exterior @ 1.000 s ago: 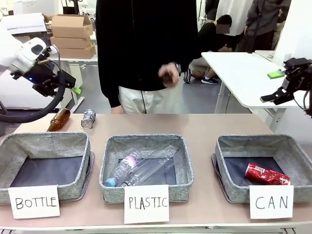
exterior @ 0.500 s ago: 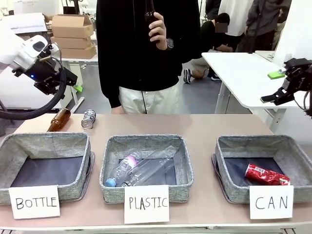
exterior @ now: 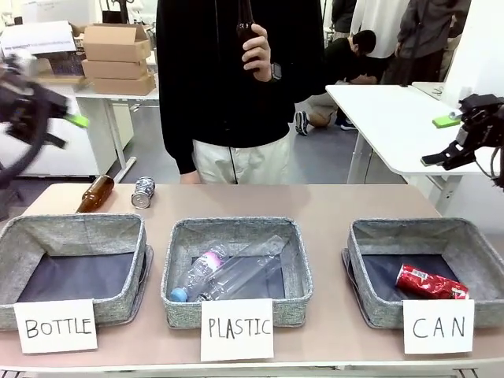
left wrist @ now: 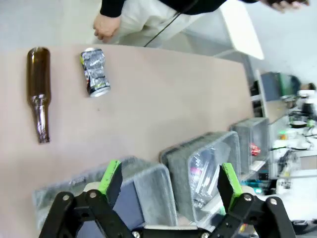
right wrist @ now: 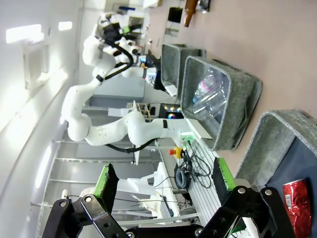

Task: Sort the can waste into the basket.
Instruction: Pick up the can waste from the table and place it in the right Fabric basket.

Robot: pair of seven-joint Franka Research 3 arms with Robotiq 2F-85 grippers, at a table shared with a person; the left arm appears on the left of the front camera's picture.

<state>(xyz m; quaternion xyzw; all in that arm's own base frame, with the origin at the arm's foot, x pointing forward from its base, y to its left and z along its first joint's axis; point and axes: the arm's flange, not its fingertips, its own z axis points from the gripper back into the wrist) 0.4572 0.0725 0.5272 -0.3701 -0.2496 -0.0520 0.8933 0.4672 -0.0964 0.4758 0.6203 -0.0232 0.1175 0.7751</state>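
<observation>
We see the red can point(exterior: 431, 282) lying on its side, dented, on the dark lining of the basket point(exterior: 409, 227) at the right end of the row. A white card point(exterior: 439, 326) handwritten "CAN" stands in front of this basket. The silver can point(exterior: 142, 191) lies on the table point(exterior: 354, 201) at its far left, beyond the basket carded "BOTTLE" point(exterior: 75, 223). In the left wrist view it looks crumpled. Just beside it, and apart from it, lies a brown bottle point(exterior: 95, 193) on its side.

The middle basket point(exterior: 235, 225), carded "PLASTIC", holds clear plastic bottles point(exterior: 244, 272), one with a pink label.

Across the table stands a person in a black top, whose hand point(exterior: 258, 53) holds a dark bottle point(exterior: 244, 20) upright at chest height.

The left gripper point(left wrist: 169, 173) is only a dark blur in the front view, high at the left edge. Its own camera shows its green-padded fingers spread wide with nothing between them, looking down over the near baskets toward the silver can and the brown bottle.

The right gripper point(exterior: 441, 156) hangs high at the right edge, above and behind the "CAN" basket and well apart from it. In the right wrist view its fingers are likewise spread and bare, with the red can at the lower right corner.
</observation>
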